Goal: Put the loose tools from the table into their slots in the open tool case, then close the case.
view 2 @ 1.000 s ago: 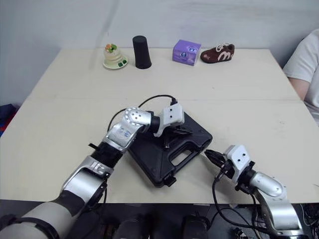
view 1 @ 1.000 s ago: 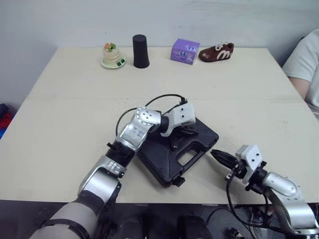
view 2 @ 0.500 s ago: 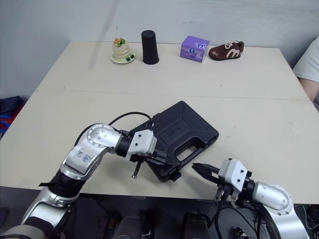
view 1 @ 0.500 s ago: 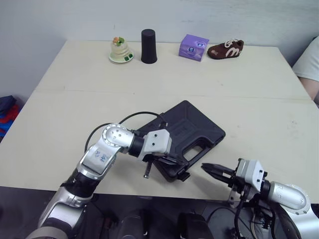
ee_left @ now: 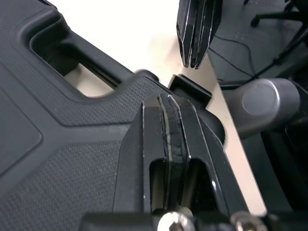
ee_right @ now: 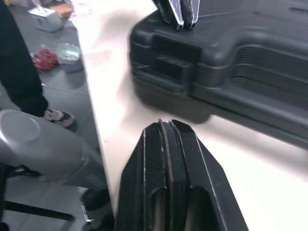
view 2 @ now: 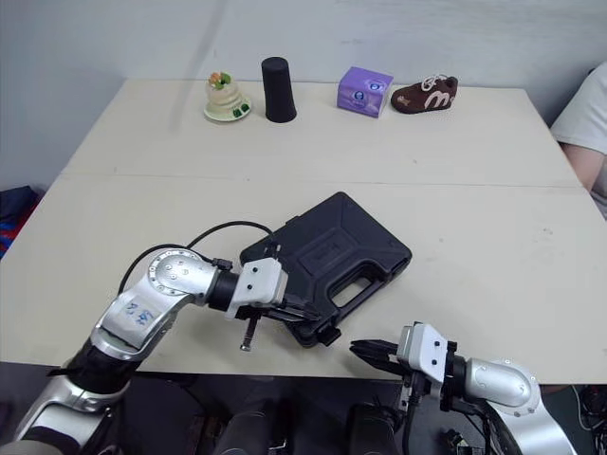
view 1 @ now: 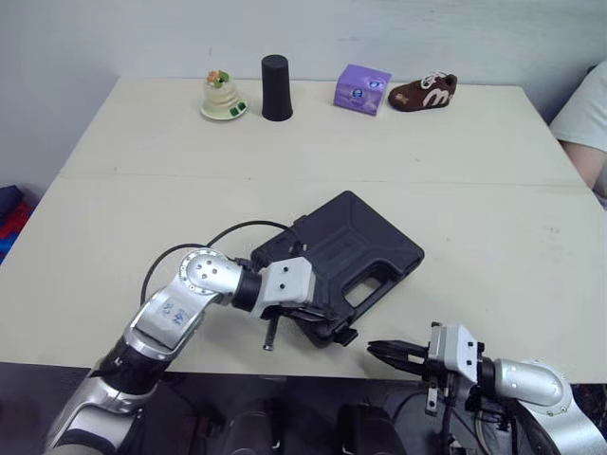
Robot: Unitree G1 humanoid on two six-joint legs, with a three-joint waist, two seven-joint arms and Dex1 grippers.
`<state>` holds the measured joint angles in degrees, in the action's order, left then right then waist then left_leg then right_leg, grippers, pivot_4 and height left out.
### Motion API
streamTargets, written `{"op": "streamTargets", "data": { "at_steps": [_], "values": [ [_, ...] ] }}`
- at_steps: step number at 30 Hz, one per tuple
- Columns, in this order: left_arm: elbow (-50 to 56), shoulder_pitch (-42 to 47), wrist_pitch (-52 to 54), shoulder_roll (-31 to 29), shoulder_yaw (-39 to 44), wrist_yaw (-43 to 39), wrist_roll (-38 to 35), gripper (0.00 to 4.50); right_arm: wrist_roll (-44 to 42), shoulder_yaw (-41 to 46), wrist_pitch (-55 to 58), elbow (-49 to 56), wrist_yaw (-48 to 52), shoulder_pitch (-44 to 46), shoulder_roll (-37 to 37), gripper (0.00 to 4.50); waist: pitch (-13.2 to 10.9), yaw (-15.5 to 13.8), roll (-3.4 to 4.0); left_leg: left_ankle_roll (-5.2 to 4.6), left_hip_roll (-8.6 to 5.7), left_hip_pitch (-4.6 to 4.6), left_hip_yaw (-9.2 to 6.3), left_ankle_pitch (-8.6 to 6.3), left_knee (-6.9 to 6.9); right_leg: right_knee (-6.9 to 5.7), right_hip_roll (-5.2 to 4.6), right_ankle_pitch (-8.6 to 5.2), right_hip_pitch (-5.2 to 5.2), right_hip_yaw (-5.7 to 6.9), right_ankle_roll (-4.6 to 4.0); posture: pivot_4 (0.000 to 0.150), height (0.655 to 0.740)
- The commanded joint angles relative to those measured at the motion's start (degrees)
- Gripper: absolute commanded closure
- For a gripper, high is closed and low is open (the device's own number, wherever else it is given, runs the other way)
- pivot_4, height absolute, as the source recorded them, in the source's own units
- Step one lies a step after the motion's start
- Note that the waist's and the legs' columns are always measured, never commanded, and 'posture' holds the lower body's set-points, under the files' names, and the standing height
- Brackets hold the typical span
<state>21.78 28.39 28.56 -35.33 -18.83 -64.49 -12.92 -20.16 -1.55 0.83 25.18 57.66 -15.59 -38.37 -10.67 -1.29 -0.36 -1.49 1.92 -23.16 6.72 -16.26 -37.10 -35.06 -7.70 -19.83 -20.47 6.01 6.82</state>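
The black tool case (view 1: pixel 341 256) lies closed on the table, handle (view 1: pixel 372 287) toward the front right and a latch (view 1: pixel 343 335) at its near corner. My left gripper (view 1: pixel 322 316) is shut and empty, its fingertips over the case's near corner beside the latch (ee_left: pixel 190 90). Just off the table's front edge, my right gripper (view 1: pixel 374 348) is shut and empty, pointing at that same corner (ee_right: pixel 163 67) from a short distance. No loose tools are visible on the table.
Along the table's far edge stand a small cake figurine (view 1: pixel 219 97), a black cup (view 1: pixel 275 87), a purple box (view 1: pixel 361 89) and a brown shoe (view 1: pixel 422 91). A person's sleeve (view 1: pixel 586 112) shows at the right edge. The table's front edge (view 1: pixel 398 374) lies just under my right gripper.
The camera has shifted. My left gripper has moved from the case's top down to its near corner. My right gripper has drawn back toward the table's front edge.
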Motion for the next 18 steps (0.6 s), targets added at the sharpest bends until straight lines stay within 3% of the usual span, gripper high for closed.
{"op": "streamTargets", "data": {
  "at_steps": [1,7,12,15,18],
  "values": [
    [-1.4,-1.9,-1.9,-2.7,0.1,0.7,2.5,4.48,0.6,-3.0,0.6,0.9,-0.3,1.6,0.9,4.5,0.0,0.0,0.02,0.04,0.04,0.02,0.0,0.0,0.0,-0.01,0.0,-0.01,0.0,-0.01,-0.01,0.15,0.74],
    [-5.2,-3.7,-7.0,-3.2,-4.3,1.5,6.2,4.48,2.0,-5.4,0.6,-1.1,-1.1,4.7,1.6,4.5,0.1,-0.2,0.02,0.06,0.0,0.07,0.0,0.02,-0.02,-0.05,0.02,-0.01,0.04,0.0,-0.03,0.15,0.74],
    [-9.0,-4.8,-1.3,-2.2,-6.0,7.0,8.6,4.48,1.9,-6.0,-0.1,-2.1,-1.7,6.1,2.9,4.5,0.4,-0.3,-0.05,0.02,-0.03,0.2,-0.04,0.0,-0.04,-0.07,-0.01,-0.01,0.2,0.01,-0.03,0.15,0.74],
    [-9.3,-5.4,-1.3,-3.4,-7.1,7.5,9.3,4.48,1.9,-6.4,-0.1,-2.3,-1.7,6.7,3.5,4.5,0.6,-0.2,-0.03,-0.08,-0.02,0.89,-0.06,-0.33,0.06,0.11,-0.35,-0.02,0.93,-0.01,-0.04,0.15,0.74],
    [-9.1,-5.9,-0.3,-3.7,-7.4,8.4,8.7,4.48,1.4,-6.4,0.2,-2.0,-2.3,7.1,4.3,4.5,0.9,-0.2,0.04,-0.02,-0.02,1.03,-0.07,-0.49,0.1,0.13,-0.55,-0.02,1.01,0.04,-0.04,0.15,0.74]
  ]
}}
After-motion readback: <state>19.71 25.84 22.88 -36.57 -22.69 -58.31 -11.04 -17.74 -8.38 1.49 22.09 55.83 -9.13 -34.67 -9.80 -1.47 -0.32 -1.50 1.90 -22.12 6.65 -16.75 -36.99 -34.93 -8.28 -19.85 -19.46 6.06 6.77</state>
